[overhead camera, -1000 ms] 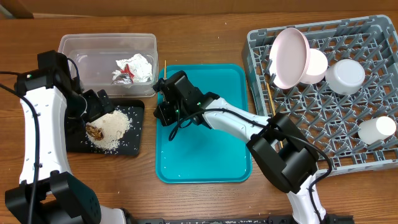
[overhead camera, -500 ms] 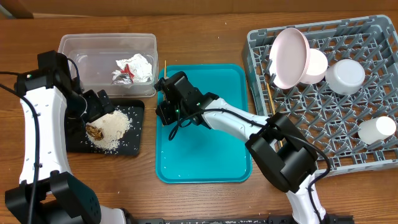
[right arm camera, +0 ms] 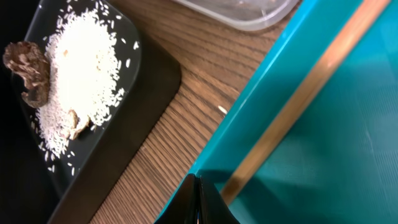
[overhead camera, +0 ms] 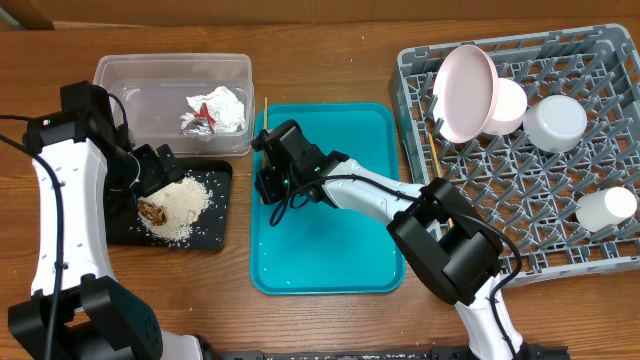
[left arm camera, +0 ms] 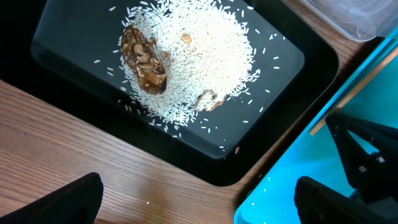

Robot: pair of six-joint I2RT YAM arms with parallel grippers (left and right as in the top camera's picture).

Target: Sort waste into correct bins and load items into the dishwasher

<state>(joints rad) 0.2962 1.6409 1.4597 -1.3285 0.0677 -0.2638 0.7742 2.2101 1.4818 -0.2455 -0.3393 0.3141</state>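
Since the earlier frame, right pincer (overhead camera: 266, 183) has edged slightly along the teal tray (overhead camera: 330, 250), tips together beside one chopstick (right arm camera: 298, 102) on its left rim. Grey rack (overhead camera: 600, 70) holds bowls; clear tub (overhead camera: 120, 75) holds tissue (overhead camera: 222, 103). Left pincer (overhead camera: 160, 165), jaws apart, hovers over black tray (left arm camera: 74, 43) with rice (left arm camera: 205, 56). No legible writing.
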